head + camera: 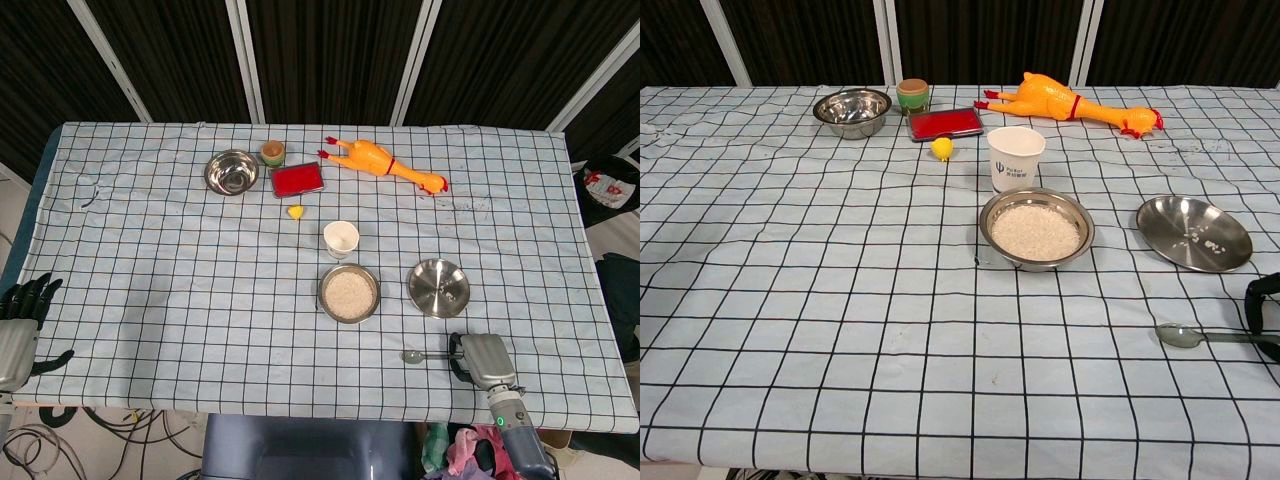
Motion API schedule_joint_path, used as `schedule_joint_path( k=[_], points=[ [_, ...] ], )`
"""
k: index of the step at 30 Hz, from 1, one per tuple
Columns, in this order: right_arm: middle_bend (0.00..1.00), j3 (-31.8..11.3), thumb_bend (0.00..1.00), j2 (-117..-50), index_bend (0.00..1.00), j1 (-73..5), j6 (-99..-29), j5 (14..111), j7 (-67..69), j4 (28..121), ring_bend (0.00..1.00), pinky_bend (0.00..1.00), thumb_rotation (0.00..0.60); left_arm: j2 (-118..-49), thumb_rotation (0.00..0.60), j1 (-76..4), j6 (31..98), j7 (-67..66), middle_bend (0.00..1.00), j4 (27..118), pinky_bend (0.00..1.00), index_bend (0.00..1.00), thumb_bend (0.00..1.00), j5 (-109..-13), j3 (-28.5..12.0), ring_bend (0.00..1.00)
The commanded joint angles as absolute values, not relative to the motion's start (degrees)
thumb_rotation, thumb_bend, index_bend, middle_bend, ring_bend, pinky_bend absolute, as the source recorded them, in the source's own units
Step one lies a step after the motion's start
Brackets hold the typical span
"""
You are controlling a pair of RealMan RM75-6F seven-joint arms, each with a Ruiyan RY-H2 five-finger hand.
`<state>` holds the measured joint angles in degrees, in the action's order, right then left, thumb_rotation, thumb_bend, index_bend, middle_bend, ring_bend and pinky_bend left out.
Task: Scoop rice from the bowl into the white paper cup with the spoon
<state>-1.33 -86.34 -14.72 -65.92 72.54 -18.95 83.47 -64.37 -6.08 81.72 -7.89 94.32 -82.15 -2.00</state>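
Note:
A steel bowl of rice (349, 292) (1036, 229) sits mid-table, with the white paper cup (341, 239) (1016, 157) upright just behind it. The metal spoon (414, 355) (1188, 336) lies flat on the cloth near the front right, bowl end pointing left. My right hand (481, 360) (1264, 315) is at the spoon's handle end with its fingers curled over it; whether they grip the handle is unclear. At the front left table edge my left hand (20, 322) holds nothing, fingers apart.
A steel plate (438, 287) (1194, 232) with a few rice grains lies right of the rice bowl. At the back stand an empty steel bowl (231, 172), a small pot (273, 152), a red box (298, 180), a yellow ball (295, 211) and a rubber chicken (382, 162).

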Motion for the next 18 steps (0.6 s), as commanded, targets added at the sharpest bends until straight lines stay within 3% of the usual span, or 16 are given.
schedule_joint_path(
  k=[1, 18],
  points=[
    [1.00, -1.3, 0.37, -86.4, 0.55, -14.7, -65.9, 72.4, -19.0, 83.5, 1.00, 1.00, 0.600, -64.4, 0.600, -6.1, 81.6, -7.9, 0.00, 94.4, 0.00, 0.00, 0.02, -82.1, -2.0, 0.00],
    [1.00, -1.2, 0.45, -86.4, 0.58, -14.7, -65.9, 72.5, -18.9, 83.2, 1.00, 1.00, 0.600, -64.4, 0.600, -6.1, 81.6, -8.1, 0.00, 94.4, 0.00, 0.00, 0.01, -81.9, -2.0, 0.00]
  ],
)
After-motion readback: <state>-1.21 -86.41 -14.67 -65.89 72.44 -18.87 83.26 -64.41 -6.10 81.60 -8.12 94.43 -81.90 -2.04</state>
